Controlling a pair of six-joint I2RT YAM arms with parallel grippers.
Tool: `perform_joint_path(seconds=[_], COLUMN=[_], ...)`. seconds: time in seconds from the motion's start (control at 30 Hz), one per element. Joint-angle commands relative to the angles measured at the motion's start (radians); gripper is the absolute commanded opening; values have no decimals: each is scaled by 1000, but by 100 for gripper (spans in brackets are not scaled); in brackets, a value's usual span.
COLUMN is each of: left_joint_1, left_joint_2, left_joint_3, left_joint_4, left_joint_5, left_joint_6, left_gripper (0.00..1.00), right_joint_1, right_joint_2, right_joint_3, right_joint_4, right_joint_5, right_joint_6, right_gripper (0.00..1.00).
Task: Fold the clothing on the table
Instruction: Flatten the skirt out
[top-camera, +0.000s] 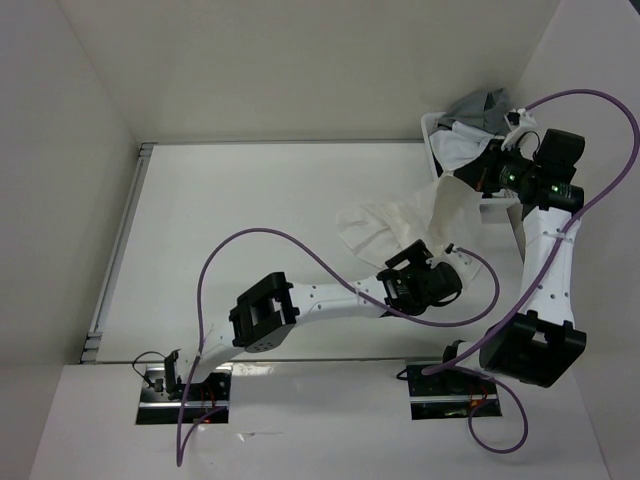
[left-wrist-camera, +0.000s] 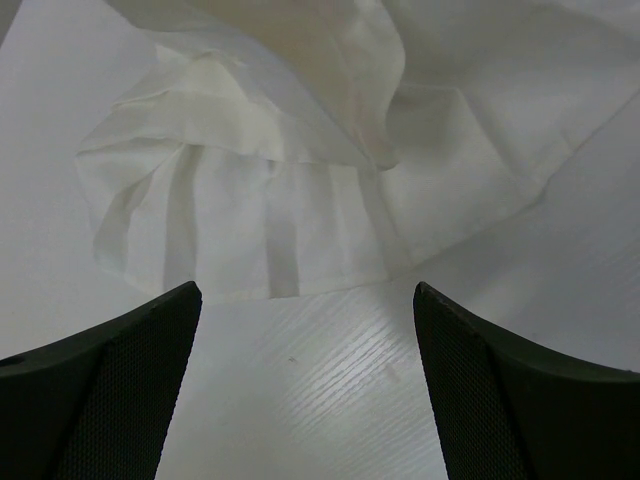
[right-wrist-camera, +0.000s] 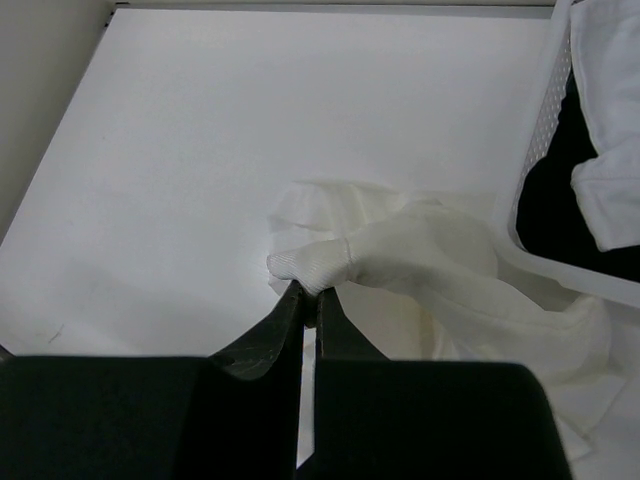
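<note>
Currently right gripper (right-wrist-camera: 309, 295) pinches thin pleated white skirt (left-wrist-camera: 280, 215), bunched; left gripper (left-wrist-camera: 307, 295) spread wide above matte table (left-wrist-camera: 330, 390).

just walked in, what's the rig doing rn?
The right gripper is shut on a pinch of the white pleated skirt, holding that end up beside the basket. The rest lies bunched on the table. The left gripper is open and holds nothing, just short of the skirt's hem. Nothing is folded yet.

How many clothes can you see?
4: the pleated skirt on the table, a plain white garment, a grey garment and a black garment in the basket. More may be hidden underneath.
</note>
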Motion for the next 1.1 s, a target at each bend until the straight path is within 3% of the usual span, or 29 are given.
perform_joint_path(seconds=[0.0,0.2,0.8,0.93,1.07], left_joint_1=[13,13,67,78,98], left_joint_2=[-32,-14,138,181,233], left_joint_3=[9,-4,148,208,307], left_joint_4=[51,109,152,152,122], left_joint_5=[69,101,120,120,147], left_joint_6=[-17,46,107,148,170], left_gripper=[93,93,89,84,63], right_joint_1=[-6,-15,-47,-56,-56], right_joint_2=[-37,-46,-101,-101,-111], right_joint_3=[-14,-14,-14,-14,-14], right_joint_4=[41,41,32,32,32], right_joint_5=[-7,-7,-48,-48,-48], right_joint_6=[4,4,4,4,4], right_gripper=[0,0,0,0,0])
